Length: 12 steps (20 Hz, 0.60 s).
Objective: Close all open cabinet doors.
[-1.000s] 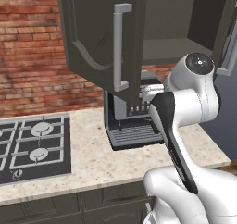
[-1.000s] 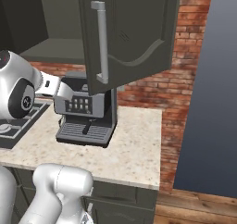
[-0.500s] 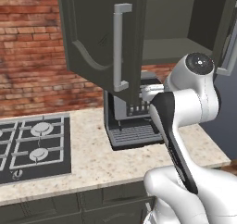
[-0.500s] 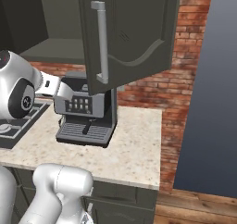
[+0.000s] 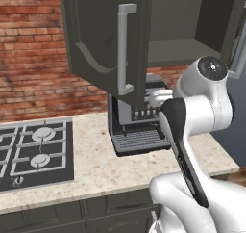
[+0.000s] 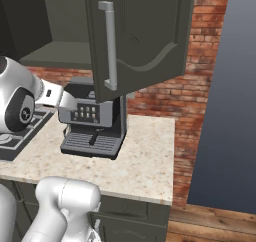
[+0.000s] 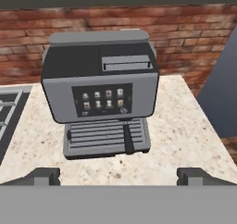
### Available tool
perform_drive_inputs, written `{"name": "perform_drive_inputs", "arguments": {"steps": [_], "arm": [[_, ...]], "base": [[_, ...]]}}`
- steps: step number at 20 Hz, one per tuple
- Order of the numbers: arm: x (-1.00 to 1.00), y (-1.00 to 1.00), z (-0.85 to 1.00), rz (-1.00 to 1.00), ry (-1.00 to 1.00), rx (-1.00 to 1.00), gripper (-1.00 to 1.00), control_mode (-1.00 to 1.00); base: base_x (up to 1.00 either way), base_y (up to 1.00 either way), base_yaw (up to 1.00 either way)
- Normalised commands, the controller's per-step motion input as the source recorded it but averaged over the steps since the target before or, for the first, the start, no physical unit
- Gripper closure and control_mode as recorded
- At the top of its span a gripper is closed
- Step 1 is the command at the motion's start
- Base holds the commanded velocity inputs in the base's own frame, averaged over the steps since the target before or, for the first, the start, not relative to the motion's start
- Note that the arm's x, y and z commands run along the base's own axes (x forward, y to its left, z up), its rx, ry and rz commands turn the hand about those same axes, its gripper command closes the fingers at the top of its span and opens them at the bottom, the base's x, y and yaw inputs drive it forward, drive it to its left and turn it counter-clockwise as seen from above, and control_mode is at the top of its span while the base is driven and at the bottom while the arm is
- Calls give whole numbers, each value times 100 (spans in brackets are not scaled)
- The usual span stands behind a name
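Observation:
An upper cabinet (image 5: 185,46) stands open above the counter. One dark grey-green cabinet door (image 5: 103,39) with a silver bar handle (image 5: 123,49) swings out toward me in the left base view. A second open cabinet door (image 6: 142,33) with its handle (image 6: 108,46) fills the top of the right base view, and its edge (image 5: 236,34) shows at the far right of the left base view. My gripper (image 7: 118,177) is open, its fingertips (image 7: 46,176) wide apart with nothing between them. It hangs below the doors, pointing at the coffee machine.
A grey coffee machine (image 7: 102,93) stands on the speckled counter (image 5: 91,172) under the cabinet, also seen as the coffee machine (image 6: 92,121). A gas hob (image 5: 33,152) lies to its left. The brick wall (image 5: 33,58) is behind. The counter ends to the right (image 6: 167,186).

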Motion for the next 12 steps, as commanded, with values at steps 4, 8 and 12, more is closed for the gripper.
{"name": "perform_drive_inputs", "arguments": {"steps": [4,8,12], "arm": [[-32,-1,8,0,0,8,-100,-100],[-31,0,12,0,0,14,-100,-100],[-35,9,5,0,0,12,-100,-100]], "base": [[0,0,0],[0,0,0],[0,0,0]]}}
